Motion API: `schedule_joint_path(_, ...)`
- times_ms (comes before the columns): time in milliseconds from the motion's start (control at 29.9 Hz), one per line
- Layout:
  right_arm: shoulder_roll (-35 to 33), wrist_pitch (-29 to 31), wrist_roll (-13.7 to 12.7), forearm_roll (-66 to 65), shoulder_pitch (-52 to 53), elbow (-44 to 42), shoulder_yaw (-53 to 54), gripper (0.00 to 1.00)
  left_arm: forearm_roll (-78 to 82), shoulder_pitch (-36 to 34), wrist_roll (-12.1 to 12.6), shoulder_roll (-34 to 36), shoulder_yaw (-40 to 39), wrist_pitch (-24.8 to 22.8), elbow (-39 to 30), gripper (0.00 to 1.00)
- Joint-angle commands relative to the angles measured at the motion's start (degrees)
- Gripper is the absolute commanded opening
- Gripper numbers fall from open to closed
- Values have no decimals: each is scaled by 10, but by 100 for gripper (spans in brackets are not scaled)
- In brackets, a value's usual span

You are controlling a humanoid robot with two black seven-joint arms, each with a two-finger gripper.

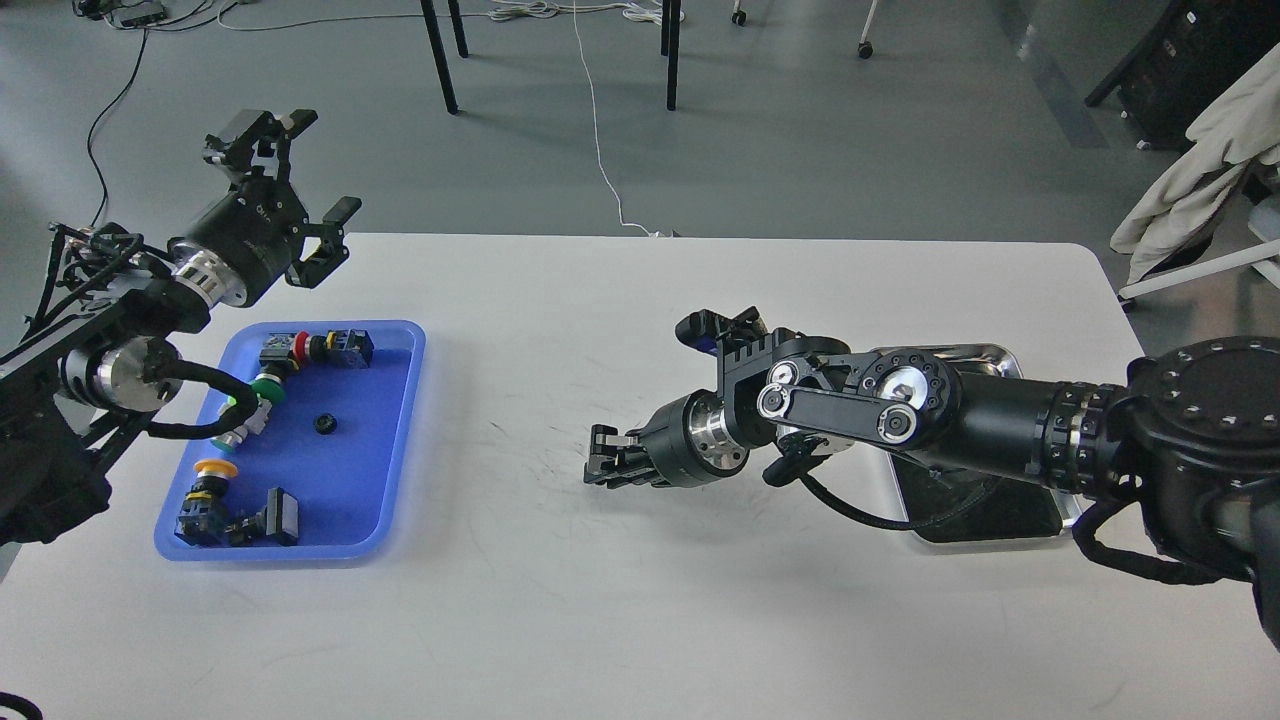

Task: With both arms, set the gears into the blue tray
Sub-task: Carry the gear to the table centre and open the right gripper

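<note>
The blue tray (385, 470) lies at the table's left. One small black gear (324, 423) rests on its floor near the middle. My left gripper (322, 165) hangs open and empty in the air above the tray's far left corner. My right gripper (598, 462) points left, low over the middle of the table, well right of the tray. Its dark fingers lie close together and look shut. I cannot see whether anything is pinched between them.
Several coloured-capped push-button switches (318, 347) lie along the blue tray's left and far sides. A shiny steel tray (985, 353) with a dark bottom sits at the right, mostly covered by my right arm. Cables and chair legs stand on the floor beyond the table.
</note>
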Motion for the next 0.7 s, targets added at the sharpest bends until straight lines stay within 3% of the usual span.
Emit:
schedule_joint_path(0, 0, -23, 6, 6, 0, 0, 0, 85, 0, 0, 0, -1, -1, 0, 0, 98)
schedule_joint_path(33, 0, -32, 6, 8, 0, 0, 0, 91, 0, 0, 0, -2, -1, 0, 0, 98)
schedule_joint_path(234, 0, -50, 8, 8, 1, -18, 25, 94, 0, 0, 0, 0, 0, 6, 0, 98)
schedule_joint_path(668, 0, -45, 8, 12, 1, -132, 279, 95, 30, -7, 3, -5, 1, 23, -2, 98)
